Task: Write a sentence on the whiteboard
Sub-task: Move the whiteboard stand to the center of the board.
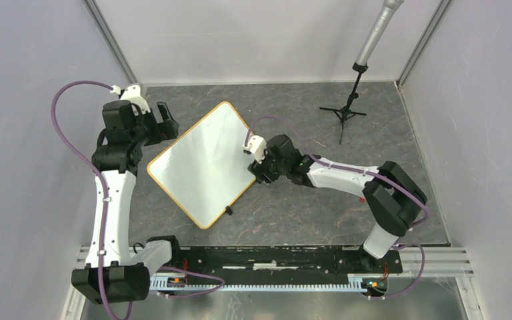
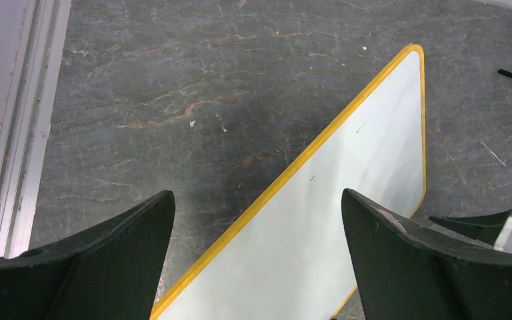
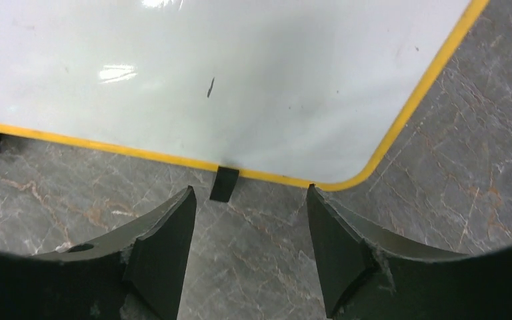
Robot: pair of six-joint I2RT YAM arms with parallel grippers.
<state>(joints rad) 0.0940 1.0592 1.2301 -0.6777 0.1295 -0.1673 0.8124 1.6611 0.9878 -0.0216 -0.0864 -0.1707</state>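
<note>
The whiteboard (image 1: 203,163), white with a thin orange-yellow rim, lies tilted like a diamond on the grey table. Its face is blank; no red sentence shows on it. It also shows in the left wrist view (image 2: 347,200) and the right wrist view (image 3: 240,80). My left gripper (image 1: 167,123) is open and empty at the board's upper left edge, jaws (image 2: 257,220) spread over the rim. My right gripper (image 1: 261,170) is open and empty at the board's right edge, just off a black clip (image 3: 224,183).
A second black clip (image 1: 229,211) sits on the board's lower right edge. A black tripod (image 1: 345,110) with a grey pole stands at the back right. Grey walls close in both sides. A black rail (image 1: 273,257) runs along the near edge.
</note>
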